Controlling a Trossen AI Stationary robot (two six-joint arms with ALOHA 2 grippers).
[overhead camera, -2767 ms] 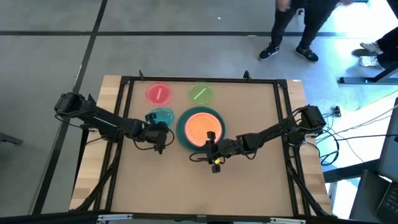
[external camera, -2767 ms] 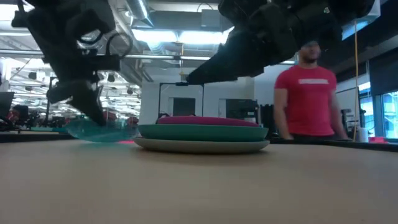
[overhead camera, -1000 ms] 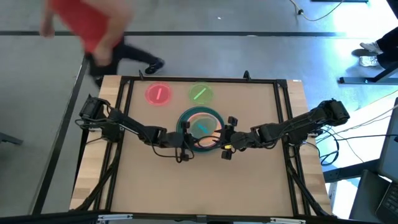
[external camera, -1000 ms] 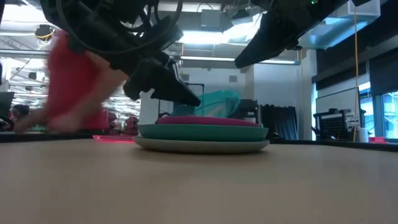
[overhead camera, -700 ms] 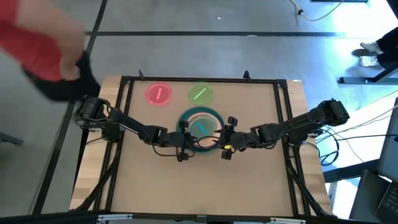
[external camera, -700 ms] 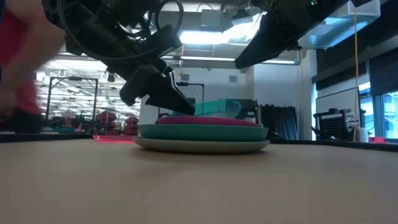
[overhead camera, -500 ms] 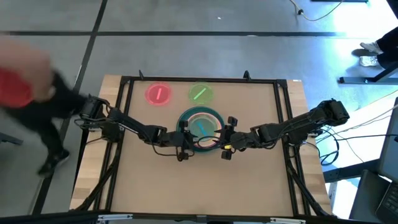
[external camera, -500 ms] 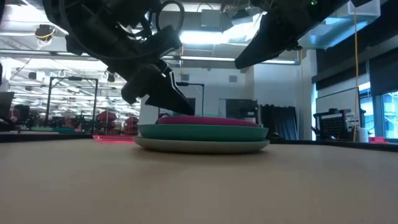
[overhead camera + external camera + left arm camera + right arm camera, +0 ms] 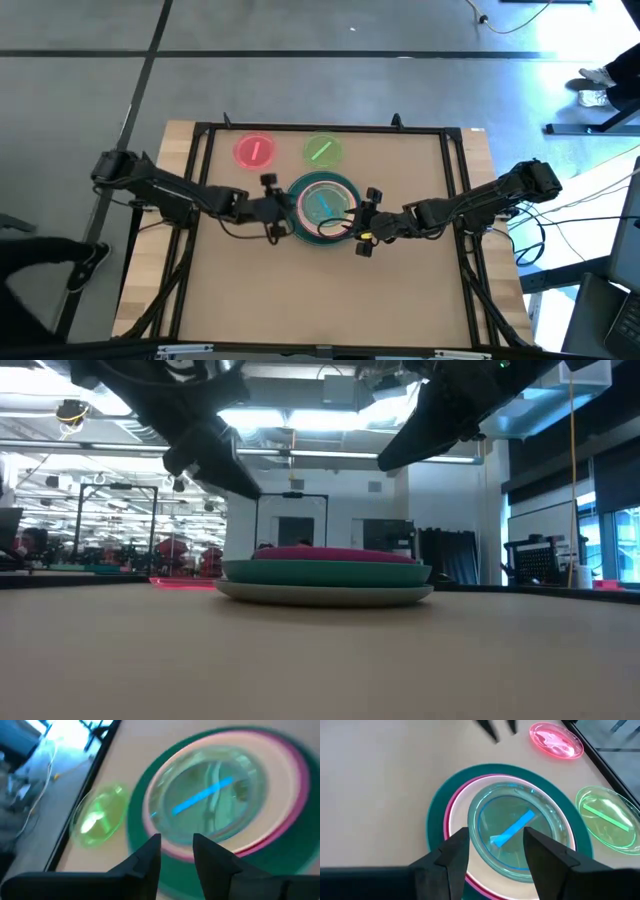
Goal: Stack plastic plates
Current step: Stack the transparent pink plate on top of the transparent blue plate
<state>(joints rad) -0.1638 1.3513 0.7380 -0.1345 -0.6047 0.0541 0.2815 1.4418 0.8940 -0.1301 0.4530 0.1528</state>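
The stacked plastic plates (image 9: 322, 207) sit mid-table: a large grey one (image 9: 325, 594) on the table, then a large teal one (image 9: 436, 827), pink and cream rims, and a small translucent teal plate (image 9: 517, 832) lying flat on top. My left gripper (image 9: 176, 851) is open just off the stack's left rim (image 9: 288, 208), holding nothing. My right gripper (image 9: 495, 845) is open over the stack's right rim (image 9: 352, 222), also holding nothing. A small red plate (image 9: 254, 151) and a small green plate (image 9: 322, 150) lie flat on the table behind the stack.
A black frame (image 9: 330, 128) runs around the tabletop. The table's near half is bare brown board (image 9: 320, 300). In the low view both arms hang above the stack (image 9: 325, 575), one at upper left (image 9: 210, 455) and one at upper right (image 9: 450, 410).
My left gripper has let go of the small teal plate. The plate, tilted on the stack a second ago, has dropped flat onto it. The left gripper has then drawn back up and toward the table's left edge. A person has walked off past the table's left side.
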